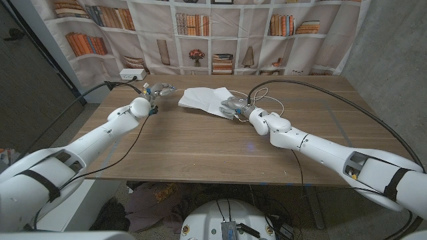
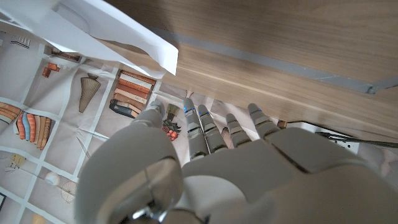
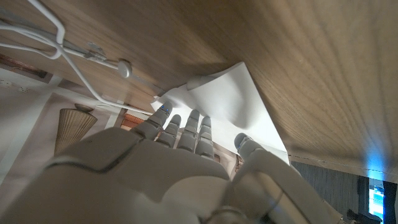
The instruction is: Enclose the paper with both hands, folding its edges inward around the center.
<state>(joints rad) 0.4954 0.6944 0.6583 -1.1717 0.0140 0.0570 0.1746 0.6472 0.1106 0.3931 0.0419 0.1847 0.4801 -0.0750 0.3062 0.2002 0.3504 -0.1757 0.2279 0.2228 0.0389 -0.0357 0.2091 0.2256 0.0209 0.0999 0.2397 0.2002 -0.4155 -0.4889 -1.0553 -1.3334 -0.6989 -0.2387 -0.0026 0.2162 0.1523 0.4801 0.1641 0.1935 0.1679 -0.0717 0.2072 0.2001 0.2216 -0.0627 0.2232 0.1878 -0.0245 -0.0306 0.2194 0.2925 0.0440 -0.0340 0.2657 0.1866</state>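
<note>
At the far middle of the wooden table (image 1: 200, 143), toward twelve o'clock from the robot, we saw the paper (image 1: 203, 98) lying as a white, slightly rumpled sheet with one corner lifted off the wood. The right hand (image 1: 233, 107) sat at the sheet's four o'clock edge; its fingers (image 3: 186, 127) reached onto the paper's border, spread, and gripped nothing that we could make out, though a fold of the sheet rose just ahead of the fingertips in the right wrist view. The left hand (image 1: 157, 90) stood apart from the sheet at its nine o'clock, near the table's far left corner. Its fingers (image 2: 199, 127) were extended and separated, empty, with the paper's raised edge (image 2: 124, 37) beyond them and not touching. Black cables (image 1: 313, 90) curved across the table's right side at two o'clock, and a thin white cable (image 3: 74, 46) ran beside the right hand. Behind the table hung a backdrop (image 1: 220, 33) printed with bookshelves, and a white power strip (image 1: 131, 75) sat at the far left edge.
</note>
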